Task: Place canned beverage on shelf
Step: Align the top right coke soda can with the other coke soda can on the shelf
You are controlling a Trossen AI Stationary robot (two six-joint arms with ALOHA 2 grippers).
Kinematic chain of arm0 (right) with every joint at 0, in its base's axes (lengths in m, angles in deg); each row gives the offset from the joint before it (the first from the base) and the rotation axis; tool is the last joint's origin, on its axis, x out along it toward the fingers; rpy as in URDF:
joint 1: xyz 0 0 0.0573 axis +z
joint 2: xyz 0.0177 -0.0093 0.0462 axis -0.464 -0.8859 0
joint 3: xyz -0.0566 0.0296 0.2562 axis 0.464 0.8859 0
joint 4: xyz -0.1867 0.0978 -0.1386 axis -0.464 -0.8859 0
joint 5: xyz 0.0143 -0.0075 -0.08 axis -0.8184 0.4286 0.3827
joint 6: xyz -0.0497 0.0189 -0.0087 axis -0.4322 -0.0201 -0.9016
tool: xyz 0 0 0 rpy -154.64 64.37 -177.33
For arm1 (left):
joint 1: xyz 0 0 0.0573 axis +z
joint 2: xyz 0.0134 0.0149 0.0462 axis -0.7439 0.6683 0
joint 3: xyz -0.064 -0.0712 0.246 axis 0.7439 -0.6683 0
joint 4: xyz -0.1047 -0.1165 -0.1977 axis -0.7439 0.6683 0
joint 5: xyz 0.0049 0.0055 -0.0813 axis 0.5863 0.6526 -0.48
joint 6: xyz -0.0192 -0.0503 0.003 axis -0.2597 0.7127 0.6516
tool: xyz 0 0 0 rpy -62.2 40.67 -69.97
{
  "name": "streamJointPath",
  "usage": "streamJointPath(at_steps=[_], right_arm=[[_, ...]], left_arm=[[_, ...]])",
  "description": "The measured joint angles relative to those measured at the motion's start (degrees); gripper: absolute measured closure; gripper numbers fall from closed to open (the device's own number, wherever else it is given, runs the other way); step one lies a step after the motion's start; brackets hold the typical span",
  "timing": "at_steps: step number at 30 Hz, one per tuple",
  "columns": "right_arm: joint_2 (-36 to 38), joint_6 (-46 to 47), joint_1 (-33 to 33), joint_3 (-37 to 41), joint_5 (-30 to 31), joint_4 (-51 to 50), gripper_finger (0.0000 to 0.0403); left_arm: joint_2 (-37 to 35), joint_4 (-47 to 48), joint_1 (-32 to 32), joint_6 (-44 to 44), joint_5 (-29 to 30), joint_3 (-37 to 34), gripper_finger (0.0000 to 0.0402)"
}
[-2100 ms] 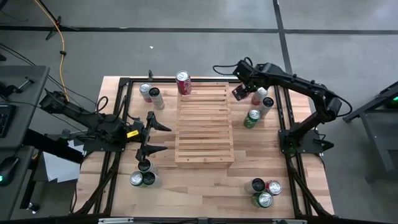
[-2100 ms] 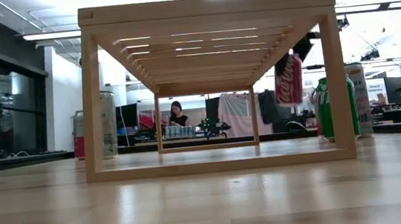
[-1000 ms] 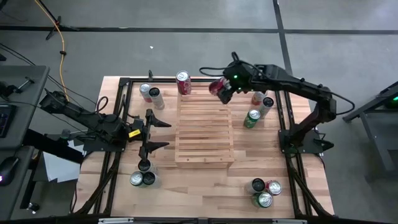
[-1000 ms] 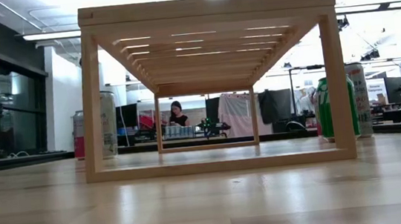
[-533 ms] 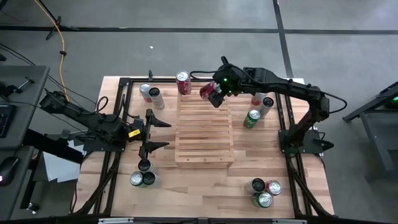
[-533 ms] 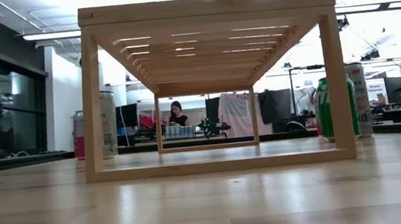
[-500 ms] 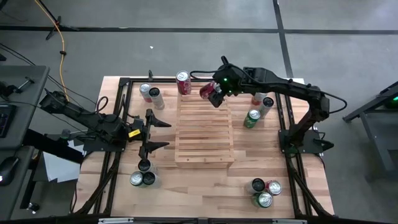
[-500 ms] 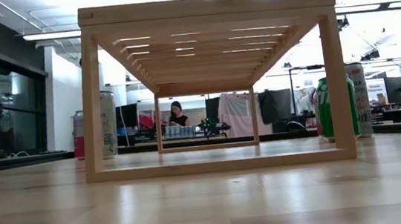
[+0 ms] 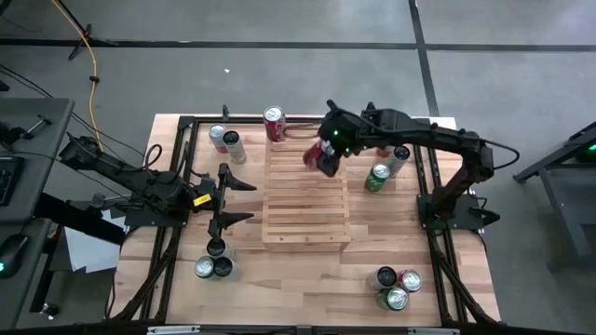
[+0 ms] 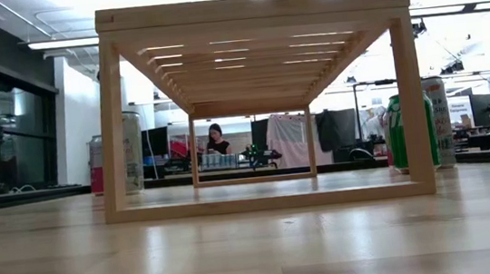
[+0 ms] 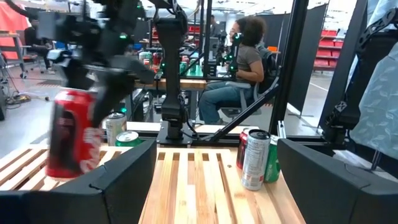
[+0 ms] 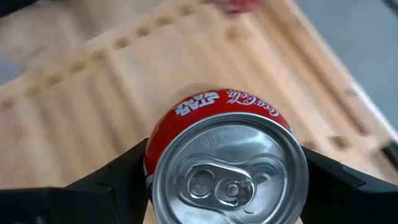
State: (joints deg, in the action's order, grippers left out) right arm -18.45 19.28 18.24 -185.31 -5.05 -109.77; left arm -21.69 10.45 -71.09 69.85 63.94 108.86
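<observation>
The right tool (image 9: 321, 158) gripped a red aluminium cola can (image 12: 227, 165), carrying it over the slatted light-wood shelf (image 9: 306, 216) near its far end. Lowering it upright onto the slats seemed next. The left tool (image 9: 231, 202) waited, spread, beside the shelf.

My right arm reaches from the right side toward upper centre of the high view, elbow bent, my right gripper (image 9: 324, 156) clamped on a red can (image 12: 225, 163). My left arm waits at left, left gripper (image 9: 239, 202) spread wide.
</observation>
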Motion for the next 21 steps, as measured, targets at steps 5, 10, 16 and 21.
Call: streamJointPath(at_steps=[5, 10, 16, 21], right_arm=[[0.04, -0.43, 5.29, 0.0, -0.58, 0.1, 0.0112], [0.06, 0.62, 10.69, -0.27, -0.54, -0.22, 0.0112], [0.07, 2.36, 14.93, -7.46, 2.79, -3.06, 0.0112], [-0.96, 4.16, 15.27, -17.51, 7.94, -11.55, 0.0112]], left_arm=[[0.0, 0.26, 0.0, 0.13, -0.02, 0.0, 0.0078], [1.23, -0.07, 0.02, 1.38, -0.04, 0.04, 0.0078], [7.21, -5.07, 0.83, -0.11, -0.2, 0.02, 0.0078], [10.98, -11.1, 1.79, -1.86, -0.14, 0.04, 0.0078]])
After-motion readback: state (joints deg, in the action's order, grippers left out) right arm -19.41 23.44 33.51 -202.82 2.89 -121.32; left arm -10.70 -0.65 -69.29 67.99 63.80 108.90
